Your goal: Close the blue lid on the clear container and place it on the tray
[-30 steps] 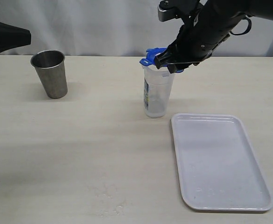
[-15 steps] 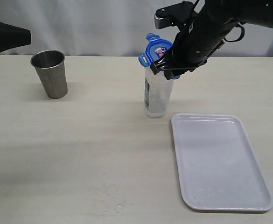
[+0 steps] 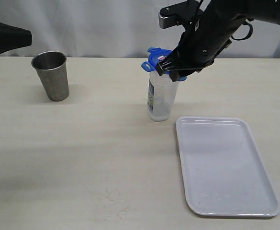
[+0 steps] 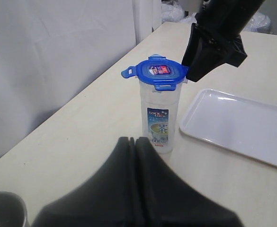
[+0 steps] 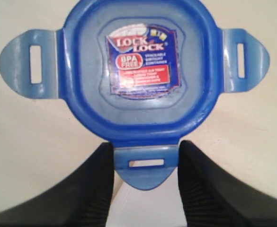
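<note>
From outside, I'm setting the lid [image 3: 161,57] onto the container [image 3: 161,96], just behind the tray [image 3: 226,165]; my right gripper [image 3: 171,67] is straddling one flap.

My left camera is showing my left gripper [image 4: 134,142] pressed together, empty; the lid is looking level.

My right camera is showing fingers [image 5: 93,189] apart beside that flap, perhaps touching. Next I'm needing to snap the flaps down on this bare table [image 3: 82,158].

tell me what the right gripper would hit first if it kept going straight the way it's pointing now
Most likely the blue lid. The right gripper points down at it, fingers either side of one flap, with the lid sitting on the clear container. Whether the fingers already touch the flap is unclear.
</note>
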Robot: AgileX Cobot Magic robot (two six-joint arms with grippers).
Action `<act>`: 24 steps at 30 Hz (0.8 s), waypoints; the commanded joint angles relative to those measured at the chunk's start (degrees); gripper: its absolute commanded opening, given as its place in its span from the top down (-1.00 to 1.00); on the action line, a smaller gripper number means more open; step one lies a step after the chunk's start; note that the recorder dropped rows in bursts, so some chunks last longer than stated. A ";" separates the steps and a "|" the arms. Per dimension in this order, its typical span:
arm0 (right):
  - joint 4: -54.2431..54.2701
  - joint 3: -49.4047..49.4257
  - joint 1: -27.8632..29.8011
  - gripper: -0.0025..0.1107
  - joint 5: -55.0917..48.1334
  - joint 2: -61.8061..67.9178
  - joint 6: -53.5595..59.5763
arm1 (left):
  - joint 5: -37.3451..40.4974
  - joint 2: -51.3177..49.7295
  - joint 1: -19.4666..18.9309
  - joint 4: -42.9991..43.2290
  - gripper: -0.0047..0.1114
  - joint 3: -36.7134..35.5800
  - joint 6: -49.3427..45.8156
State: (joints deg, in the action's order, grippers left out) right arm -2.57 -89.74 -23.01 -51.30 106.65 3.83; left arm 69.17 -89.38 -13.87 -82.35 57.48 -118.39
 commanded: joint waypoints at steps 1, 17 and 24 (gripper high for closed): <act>0.26 -0.36 0.24 0.45 -0.67 -0.82 0.45 | 0.80 0.15 -0.08 -1.06 0.92 -0.17 0.04; 3.42 -0.36 0.24 0.06 0.41 -0.82 3.99 | 0.80 0.15 -0.08 -1.06 0.92 -0.17 0.04; 2.57 -0.76 0.24 0.06 -0.01 -0.82 4.11 | 0.80 0.15 -0.08 -1.06 0.92 -0.17 0.04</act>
State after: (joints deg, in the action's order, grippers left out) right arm 0.43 -89.85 -23.01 -51.53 106.29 7.25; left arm 69.17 -89.38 -13.87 -82.35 57.48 -118.39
